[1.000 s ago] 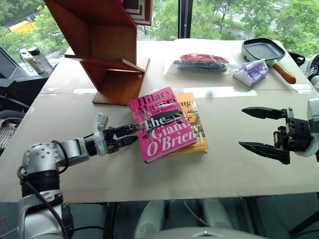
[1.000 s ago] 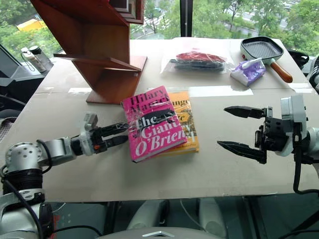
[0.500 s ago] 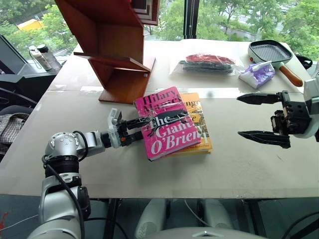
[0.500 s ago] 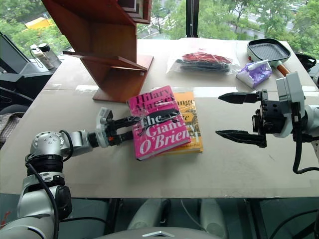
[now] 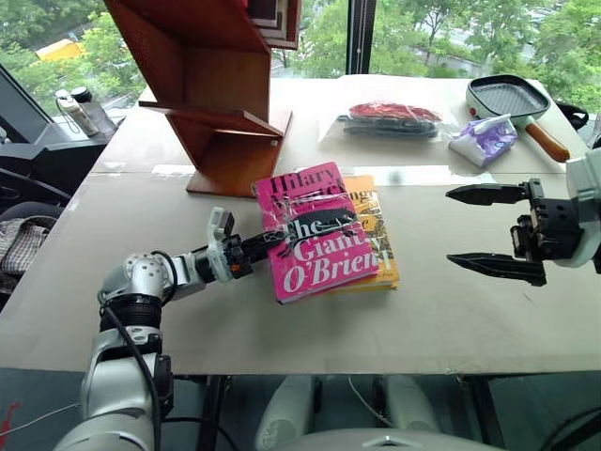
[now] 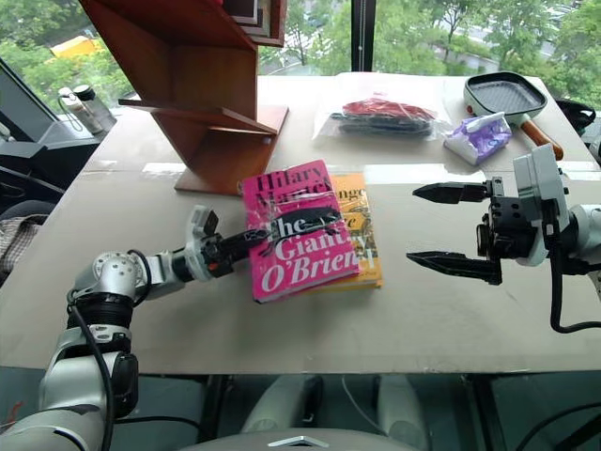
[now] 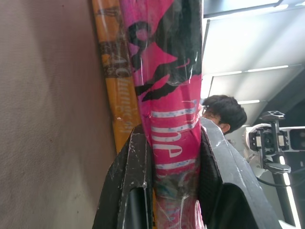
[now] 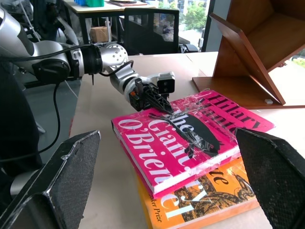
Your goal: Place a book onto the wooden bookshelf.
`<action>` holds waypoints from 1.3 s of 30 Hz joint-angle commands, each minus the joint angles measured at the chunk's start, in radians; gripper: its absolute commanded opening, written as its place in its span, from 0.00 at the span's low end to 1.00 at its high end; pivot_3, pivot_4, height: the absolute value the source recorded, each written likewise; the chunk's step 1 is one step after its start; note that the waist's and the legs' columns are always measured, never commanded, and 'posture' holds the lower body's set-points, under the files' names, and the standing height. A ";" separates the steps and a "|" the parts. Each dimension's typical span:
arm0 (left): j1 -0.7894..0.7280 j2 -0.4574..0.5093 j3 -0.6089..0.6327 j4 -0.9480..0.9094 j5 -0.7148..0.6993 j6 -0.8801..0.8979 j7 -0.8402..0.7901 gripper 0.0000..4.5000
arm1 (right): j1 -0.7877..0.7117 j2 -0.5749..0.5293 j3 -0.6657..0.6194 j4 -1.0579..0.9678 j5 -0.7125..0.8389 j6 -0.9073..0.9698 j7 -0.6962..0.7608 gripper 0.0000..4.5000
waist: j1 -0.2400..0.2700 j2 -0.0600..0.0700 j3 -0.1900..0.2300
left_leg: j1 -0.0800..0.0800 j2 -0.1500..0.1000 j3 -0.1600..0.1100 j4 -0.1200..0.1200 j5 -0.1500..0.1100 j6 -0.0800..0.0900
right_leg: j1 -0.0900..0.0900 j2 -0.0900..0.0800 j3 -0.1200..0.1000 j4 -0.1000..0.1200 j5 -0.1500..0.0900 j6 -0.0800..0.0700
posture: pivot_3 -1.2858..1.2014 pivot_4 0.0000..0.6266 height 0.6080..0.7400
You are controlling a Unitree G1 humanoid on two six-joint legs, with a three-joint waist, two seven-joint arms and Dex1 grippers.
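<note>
Since a second ago the left gripper (image 5: 282, 239) has brought its jaws together on the near-left edge of the thick bright pink hardcover book (image 5: 319, 231); before, they stood apart around that edge. Its wrist view shows one black finger (image 7: 131, 191) under the glossy cover and the other above it, so the jaws are clamped on the book. The pink book has kept its place, lying flat on top of a yellow paperback book (image 5: 380, 244), which rests on the pale grey table (image 5: 451, 319).

The right gripper (image 6: 451, 230) hangs above the table to the right of both books, well apart from them, its jaws wide apart and holding nothing.

What the coming move turns on, I judge, is this: the tall reddish-brown wooden bookshelf (image 5: 211, 103) stands on the table beyond the pink book and a little to the robot's left, its flat base (image 5: 225, 174) near the book's far-left corner. The book's long axis runs away from the robot, leaning slightly leftward toward the shelf. The left arm is both the holder and the nearer to the shelf, so the lift should go up and away on that side. The grip sits at one edge of a heavy book, so the free end may sag or drag the yellow one.
</note>
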 commanded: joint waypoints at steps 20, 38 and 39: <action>-0.597 0.575 -0.301 -0.549 0.830 -1.336 -0.097 0.13 | -0.123 0.035 -0.080 0.248 -0.071 -0.157 0.010 1.00 | -0.020 -0.005 0.006 | -0.006 0.002 0.010 -0.003 0.003 -0.005 | -0.005 0.007 0.004 -0.009 0.000 0.000 | 0.52 0.24 1.00; -1.010 0.431 -0.653 0.489 1.430 -1.829 -0.126 0.13 | -0.118 0.110 -0.082 0.208 -0.094 -0.221 -0.019 1.00 | -0.027 -0.005 0.008 | -0.010 -0.002 0.007 0.001 -0.002 0.003 | -0.006 0.006 -0.001 -0.003 -0.002 0.004 | 0.52 0.24 1.00; -1.011 0.416 -0.659 0.514 1.441 -1.830 -0.104 0.13 | -0.110 0.108 -0.086 0.198 -0.088 -0.216 -0.025 1.00 | -0.030 -0.005 0.008 | -0.009 -0.002 0.005 0.001 -0.002 0.003 | -0.007 0.006 0.000 -0.001 -0.002 0.004 | 0.52 0.24 1.00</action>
